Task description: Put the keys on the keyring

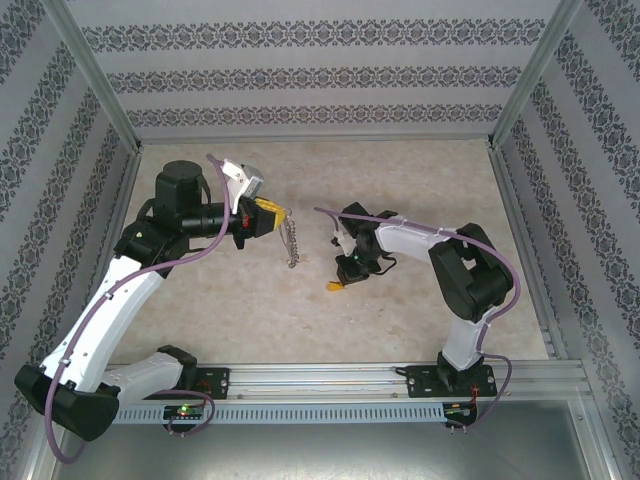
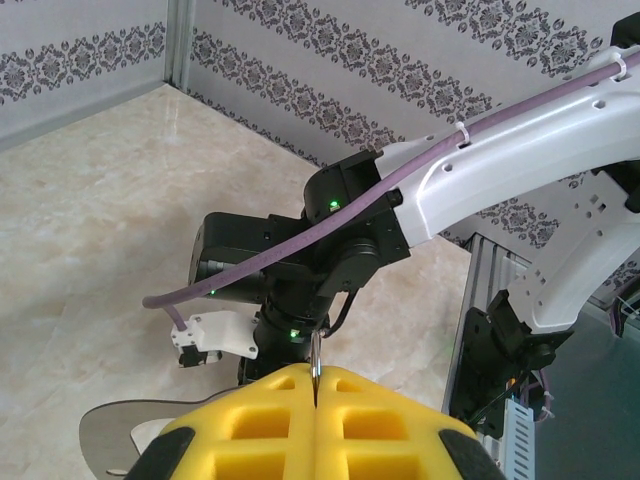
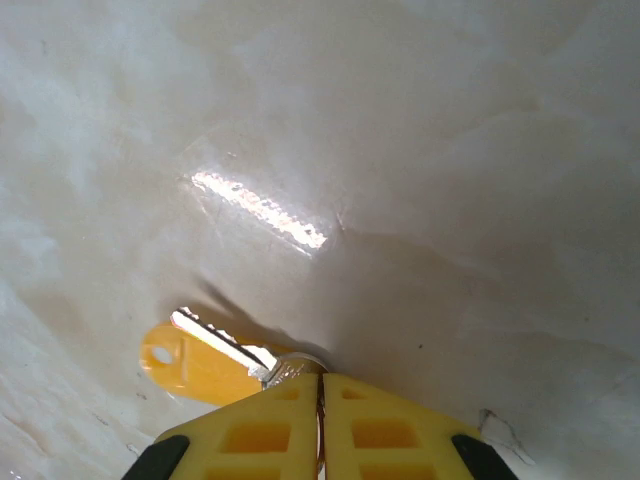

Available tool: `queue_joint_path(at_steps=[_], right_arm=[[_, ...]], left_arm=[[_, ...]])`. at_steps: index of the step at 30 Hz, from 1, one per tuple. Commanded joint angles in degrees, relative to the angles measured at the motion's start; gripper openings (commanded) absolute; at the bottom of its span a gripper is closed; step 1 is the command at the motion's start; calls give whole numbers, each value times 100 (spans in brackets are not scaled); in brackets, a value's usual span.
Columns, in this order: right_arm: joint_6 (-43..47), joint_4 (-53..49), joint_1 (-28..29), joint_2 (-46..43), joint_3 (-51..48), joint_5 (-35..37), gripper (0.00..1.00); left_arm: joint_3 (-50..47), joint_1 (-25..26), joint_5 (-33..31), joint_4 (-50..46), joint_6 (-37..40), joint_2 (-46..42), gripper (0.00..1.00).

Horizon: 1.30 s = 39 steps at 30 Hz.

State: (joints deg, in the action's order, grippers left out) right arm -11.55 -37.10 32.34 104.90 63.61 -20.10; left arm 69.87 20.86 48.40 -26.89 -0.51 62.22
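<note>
- Metal keyring (image 2: 315,356), likely stiff and slippery; left gripper (image 2: 315,374) jaws closed on its wire.
- Rightward of keyring, right gripper (image 3: 320,380) jaws shut on key (image 3: 222,340) head; flat head should grip best.

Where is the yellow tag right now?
In the right wrist view, the yellow tag lies on the table at lower left, just left of the right gripper, which is shut on the silver key lying across the tag.
</note>
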Motion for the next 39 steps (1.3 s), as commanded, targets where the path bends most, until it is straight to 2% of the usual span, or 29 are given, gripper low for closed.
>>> queue_joint_path(at_steps=[1,10,14,22,27,32,35,39], right_arm=[[70,-126,-62,-184,-59,-28,9],[335,384,-87,-976,-269,-187,6],[546,726,-100,-1638,-466,-233,4],[863,1925,-108,-3349,-898,-757,0],[866,2070,-175,-3762,-295,-1389,0],[469,2276,-159,-3666,565,-1778,0],[287,2257,-69,-3498,1083,-1808,0],[491,1903,238,-3282,1741,-1661,0]], left_arm=[[135,-95,158,281,10,17,0],[168,-119,196,309,-2,70,0],[192,-135,198,299,-3,77,0],[273,-188,224,225,55,108,0],[420,-197,197,163,212,92,0],[658,-198,377,167,417,96,0],[805,-197,398,112,498,114,0],[951,-197,488,39,565,141,0]])
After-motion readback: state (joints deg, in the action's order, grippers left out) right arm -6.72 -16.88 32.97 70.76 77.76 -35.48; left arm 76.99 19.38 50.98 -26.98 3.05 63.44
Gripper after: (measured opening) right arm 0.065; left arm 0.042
